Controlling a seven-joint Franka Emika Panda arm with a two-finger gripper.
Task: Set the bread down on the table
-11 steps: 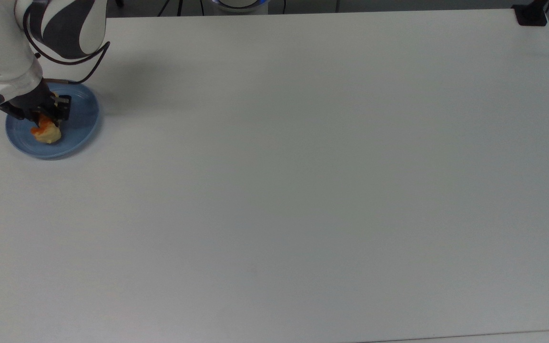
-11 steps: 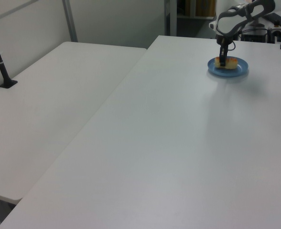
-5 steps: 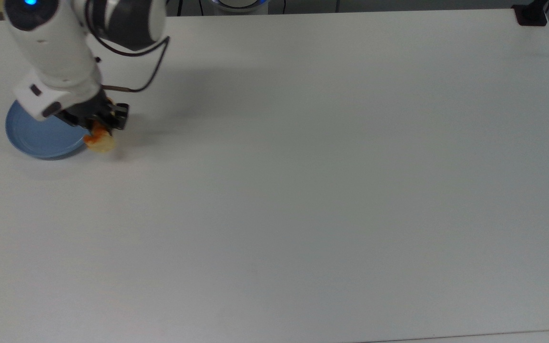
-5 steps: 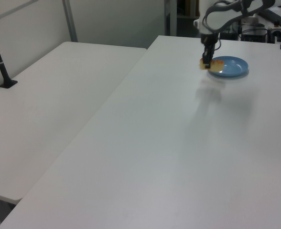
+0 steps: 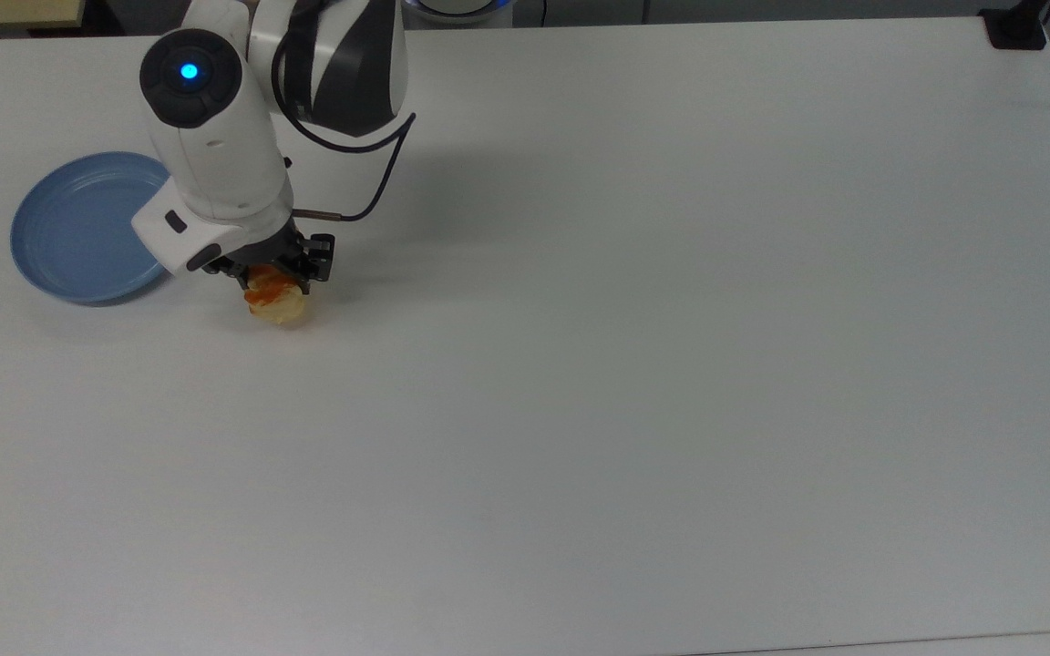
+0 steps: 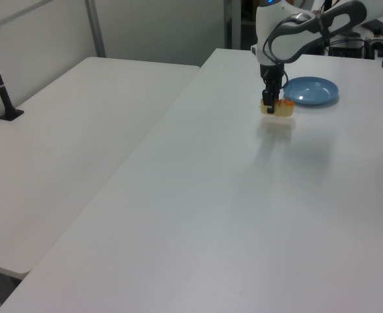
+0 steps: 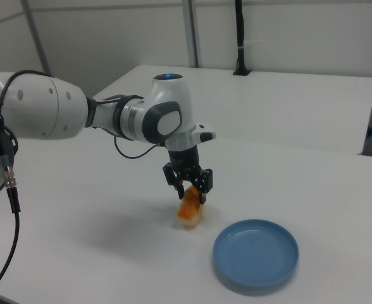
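Top view: plate [image 5: 78, 228] at the left edge of the frame, blue, round, nothing in it; its right rim is partly covered by the arm [image 5: 215, 155]. Gripper [image 5: 274, 273] just right of the plate, fingers opening around the bread [image 5: 277, 305], which sticks out below the fingers toward the frame's bottom. The upper end of the bread is hidden under the wrist. Whether the bread touches the table [image 5: 671, 364] cannot be told here. Left view: plate [image 6: 311, 90] in the upper right of the frame, bare inside. Gripper [image 6: 268, 103] points down with the fingers opening around the bread's left end; the bread is level, just left of the plate and apart from it. Contact with the table [image 6: 230, 208] is hard to make out. Right view: plate [image 7: 255, 254] at lower centre-right, dish bare, whole rim visible. Gripper [image 7: 190, 187] near the frame's centre, fingers opening around the upper end of the bread [image 7: 188, 210]; the bread is tilted, orange top facing the camera, its lower end at or just over the table [image 7: 300, 126], left of the plate. Arm base cut off at the left edge.
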